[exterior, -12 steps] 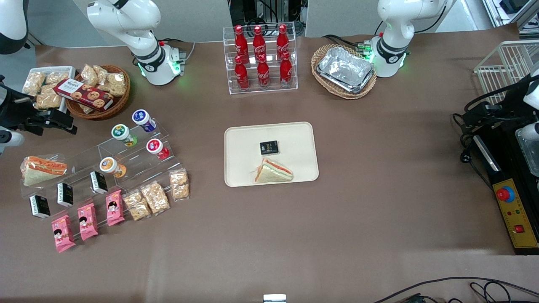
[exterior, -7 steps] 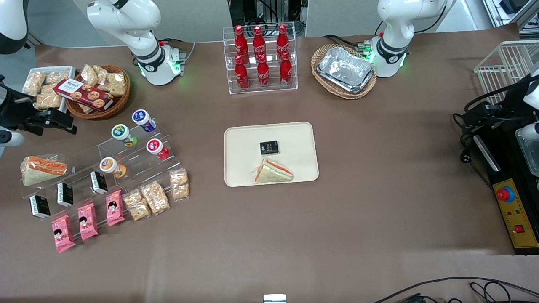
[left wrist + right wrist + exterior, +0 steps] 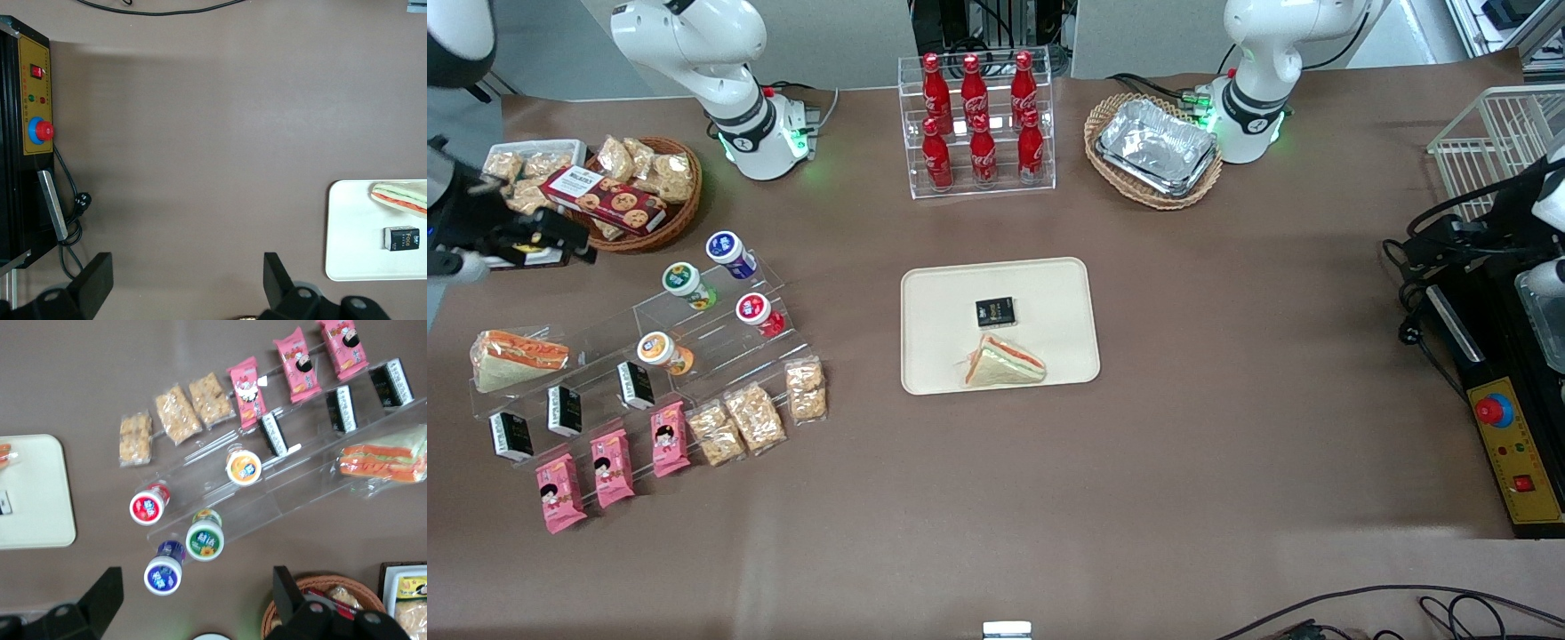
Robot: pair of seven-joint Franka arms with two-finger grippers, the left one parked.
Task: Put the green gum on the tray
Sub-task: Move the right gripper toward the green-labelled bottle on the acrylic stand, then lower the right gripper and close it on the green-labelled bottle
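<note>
Right wrist view shows the tool (image 3: pixel 193 603) spread wide and empty above the green gum (image 3: pixel 205 540) on the clear stand (image 3: pixel 280 507), where descent risks toppling the nearby blue canister (image 3: pixel 163 575).

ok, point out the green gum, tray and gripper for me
green gum (image 3: pixel 681 278), front view, on its lid.
tray (image 3: pixel 1049 293), front view, on a bare patch of its floor.
gripper (image 3: pixel 197 608), right wrist view, midway between its open fingers, above the table near the gum.
</note>
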